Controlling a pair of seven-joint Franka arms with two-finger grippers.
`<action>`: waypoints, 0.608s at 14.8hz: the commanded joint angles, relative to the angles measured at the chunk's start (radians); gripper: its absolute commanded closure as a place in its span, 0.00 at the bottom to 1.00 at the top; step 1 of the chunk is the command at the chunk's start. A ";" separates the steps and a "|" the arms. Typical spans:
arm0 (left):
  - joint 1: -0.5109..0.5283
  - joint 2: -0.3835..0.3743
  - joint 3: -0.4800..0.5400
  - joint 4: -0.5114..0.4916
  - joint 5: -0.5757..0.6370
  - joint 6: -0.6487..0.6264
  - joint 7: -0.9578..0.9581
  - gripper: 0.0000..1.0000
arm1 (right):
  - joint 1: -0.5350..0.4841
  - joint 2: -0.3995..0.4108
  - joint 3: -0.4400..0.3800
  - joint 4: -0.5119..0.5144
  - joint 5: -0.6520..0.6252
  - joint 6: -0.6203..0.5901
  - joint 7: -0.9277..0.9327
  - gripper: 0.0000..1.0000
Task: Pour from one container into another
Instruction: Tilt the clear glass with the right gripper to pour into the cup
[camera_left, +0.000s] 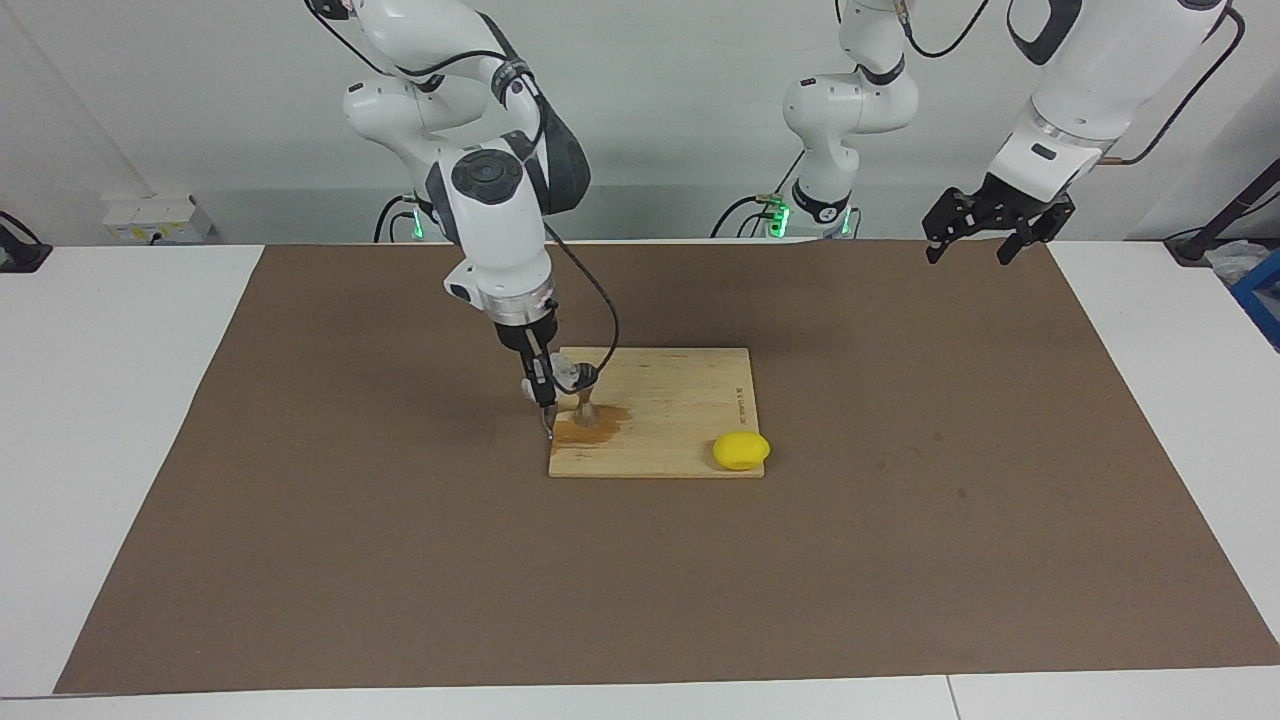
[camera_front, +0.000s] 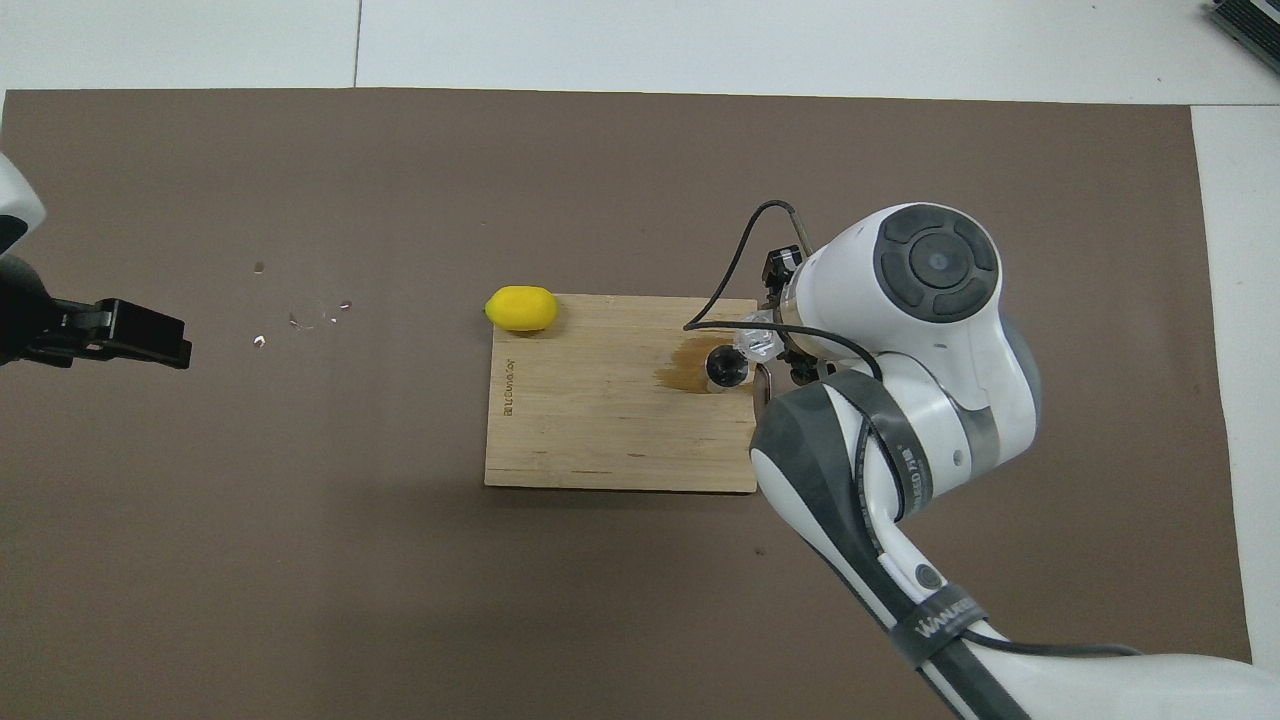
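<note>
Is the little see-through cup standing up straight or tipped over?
Tipped. The right gripper holds the clear cup leaning over the top of the metal jigger, which stands upright on the wooden board.

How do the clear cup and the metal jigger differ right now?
The small clear ribbed cup is held tipped in the right gripper; the silvery hourglass-shaped metal jigger stands upright on the wooden board. The cup is transparent, the jigger opaque. Both are over the board's wet brown stain.

Jigger (camera_left: 585, 402) on board (camera_left: 680, 440), lemon (camera_left: 741, 451) at corner
</note>
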 joint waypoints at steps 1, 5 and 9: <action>0.000 -0.015 0.004 -0.007 -0.011 -0.013 0.008 0.00 | -0.039 -0.003 0.007 0.010 0.079 -0.013 0.012 1.00; 0.000 -0.015 0.004 -0.007 -0.011 -0.013 0.008 0.00 | -0.078 -0.004 0.007 0.000 0.191 -0.019 -0.028 1.00; 0.000 -0.015 0.004 -0.007 -0.011 -0.013 0.008 0.00 | -0.170 -0.018 0.007 -0.051 0.382 -0.023 -0.149 1.00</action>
